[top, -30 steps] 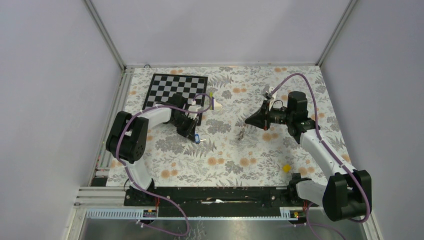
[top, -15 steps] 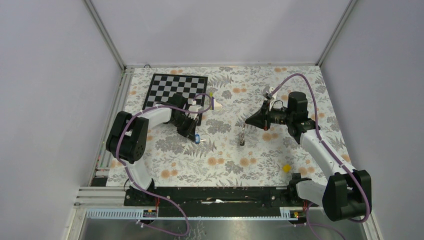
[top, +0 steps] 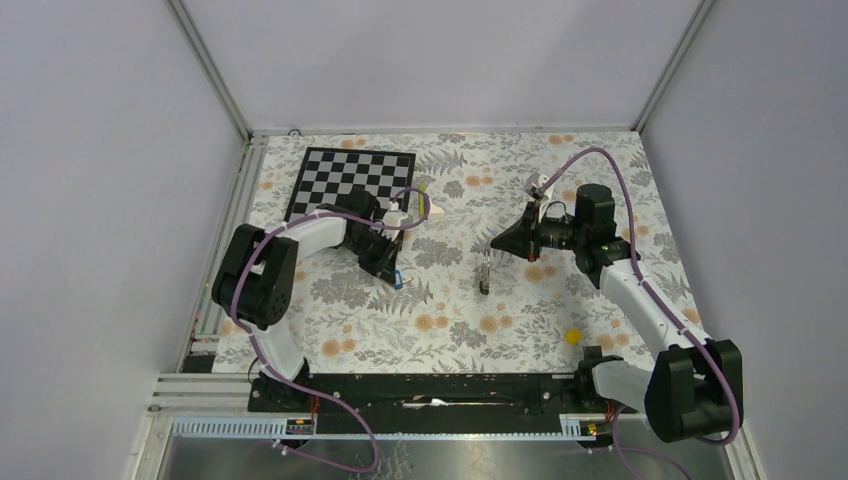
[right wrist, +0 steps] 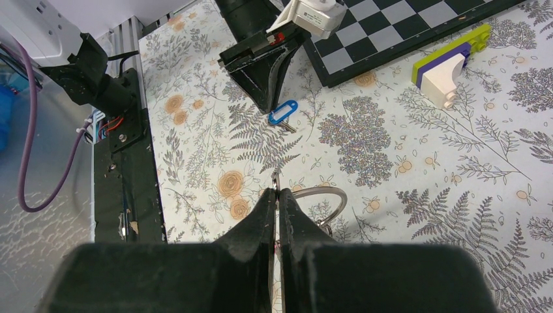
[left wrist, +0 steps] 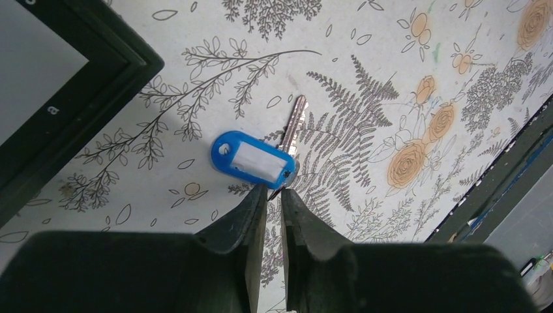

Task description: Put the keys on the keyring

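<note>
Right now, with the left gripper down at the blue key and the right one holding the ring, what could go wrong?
1. The left gripper has its jaws only slightly apart at the edge of the blue-tagged key, which lies flat on the table. Closing here may catch just the tag's rim or push the key away.
2. The right gripper pinches the keyring by a thin stretch of wire. The ring dangles, so it could swing or slip during threading.

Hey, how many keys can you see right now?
1. A silver key with a bright blue plastic tag lies flat on the floral cloth, at the left gripper's fingertips. A second may hang from the thin wire ring in the right gripper; too small to tell.
</note>
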Controlling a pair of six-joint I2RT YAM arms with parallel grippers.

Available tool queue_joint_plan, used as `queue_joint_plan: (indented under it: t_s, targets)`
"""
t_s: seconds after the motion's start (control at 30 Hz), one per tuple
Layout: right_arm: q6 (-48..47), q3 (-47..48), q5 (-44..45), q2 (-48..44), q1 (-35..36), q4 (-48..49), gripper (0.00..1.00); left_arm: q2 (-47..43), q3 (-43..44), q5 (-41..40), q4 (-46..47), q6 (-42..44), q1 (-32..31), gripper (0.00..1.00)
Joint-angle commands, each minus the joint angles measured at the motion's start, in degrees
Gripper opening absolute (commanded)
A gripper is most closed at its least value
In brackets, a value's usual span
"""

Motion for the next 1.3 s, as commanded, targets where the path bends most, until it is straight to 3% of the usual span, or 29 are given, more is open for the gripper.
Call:
queue_joint_plan:
  t_s: [0.0,0.63,1.03,1.27]
  targets:
    - [-0.3,0.0,-1.3,-1.1,-0.4,2.9,0.0,-1.4,1.2,2.8,0.8,1.6,-0.7,0.18]
    - [-0.2,-0.5,-0.9,-1.3,-0.6,3.6,0.0,-0.3,0.9,2.7,0.2,3.9,-2.5,0.17]
    - [0.2,-0.8,-1.0,-1.4,-0.7,4.0,0.0,-0.4,0.8,0.6,0.2,4.3,-2.7,0.07]
    - [0.4,-0.9,-1.1,-1.4,-0.7,4.2,0.0,-0.6,0.7,-0.8,0.2,4.7,-3.1,0.09]
